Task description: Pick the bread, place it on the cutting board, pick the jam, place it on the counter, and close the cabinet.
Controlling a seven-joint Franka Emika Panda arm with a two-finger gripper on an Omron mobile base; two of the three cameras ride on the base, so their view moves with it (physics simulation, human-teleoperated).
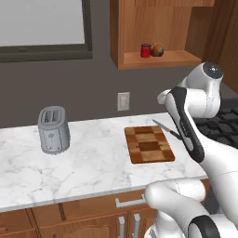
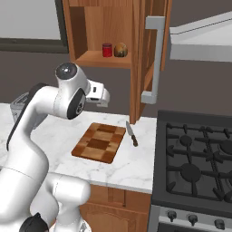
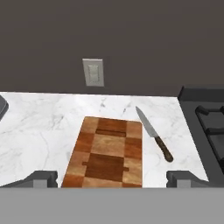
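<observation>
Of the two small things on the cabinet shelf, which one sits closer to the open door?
The bread, the round golden-brown lump. The jam, a red jar, stands beside it, farther from the cabinet door.

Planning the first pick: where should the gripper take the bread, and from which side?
Grip the bread across its round middle, probably coming in level through the cabinet's open front. The shelf above seems to rule out a top-down approach. The jam sits close on one side, so spacing the fingers vertically looks safest.
</observation>
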